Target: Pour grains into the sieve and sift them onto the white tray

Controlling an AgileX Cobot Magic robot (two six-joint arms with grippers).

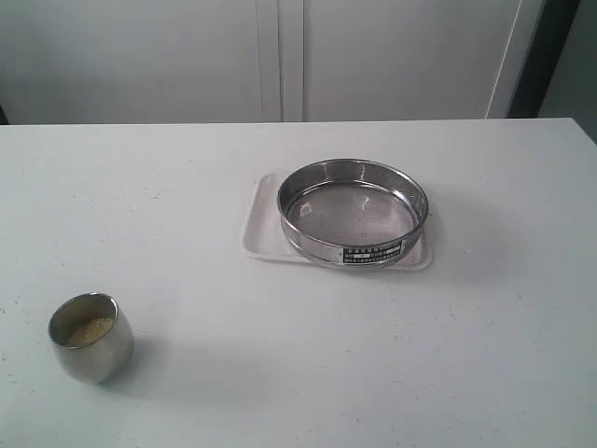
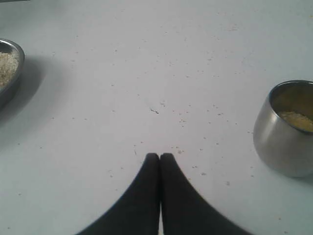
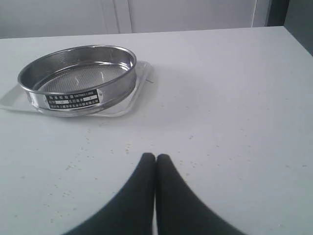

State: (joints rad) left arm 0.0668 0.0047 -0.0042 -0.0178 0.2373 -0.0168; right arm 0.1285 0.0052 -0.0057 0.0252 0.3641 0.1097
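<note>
Round stainless-steel sieve [image 1: 353,213]: silver, fine mesh pattern, black-and-white label [image 1: 373,254]. Flat rectangular plastic tray [image 1: 261,220]: white. Loose grains [image 1: 91,330] in rounded steel cup [image 1: 94,360]: pale golden.

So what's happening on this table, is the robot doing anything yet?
Nothing is being handled yet. The sieve sits empty on the white tray, and the grains lie in a small steel cup. The left tool and right tool are both shut, holding nothing, above the table.
</note>
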